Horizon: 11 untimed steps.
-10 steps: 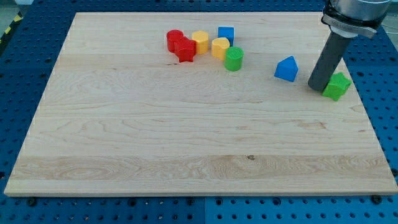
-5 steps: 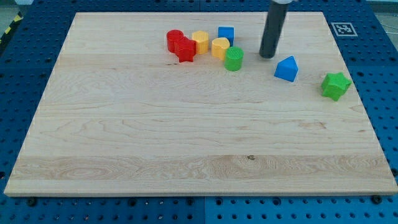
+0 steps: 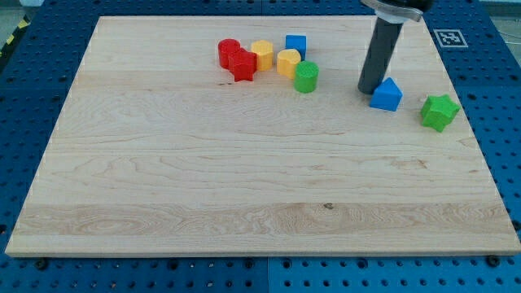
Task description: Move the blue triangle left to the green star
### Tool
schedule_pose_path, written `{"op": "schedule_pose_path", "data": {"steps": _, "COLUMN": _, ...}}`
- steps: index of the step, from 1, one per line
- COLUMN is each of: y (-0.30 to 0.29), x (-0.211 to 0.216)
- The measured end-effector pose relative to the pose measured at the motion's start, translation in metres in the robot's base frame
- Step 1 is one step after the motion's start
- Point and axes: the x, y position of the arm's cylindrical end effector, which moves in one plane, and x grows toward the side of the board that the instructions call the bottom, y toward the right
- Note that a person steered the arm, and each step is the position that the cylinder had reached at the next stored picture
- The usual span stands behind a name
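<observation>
Seemingly touching the blue triangle [image 3: 387, 95]: my tip [image 3: 369, 89].

A: What moved?
B: My tip [image 3: 368, 89] swung from beside the green star [image 3: 440, 111] round to the blue triangle's [image 3: 387, 95] left edge.
A: And the triangle?
B: Nudged closer to the star.

We are seeing the blue triangle [image 3: 387, 95] sitting flat on the wooden board at the view's right, its peaked top pointing up. The green star [image 3: 440, 112] is lying just to its right and slightly lower, near the board's right edge, the two blocks apart.
</observation>
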Motion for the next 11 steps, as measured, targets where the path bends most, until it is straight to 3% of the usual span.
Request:
{"op": "schedule_pose_path", "data": {"steps": 5, "y": 0.006, "x": 0.015}}
{"op": "schedule_pose_path", "data": {"steps": 8, "y": 0.041, "x": 0.015}}
{"op": "schedule_pose_path", "data": {"steps": 11, "y": 0.002, "x": 0.006}}
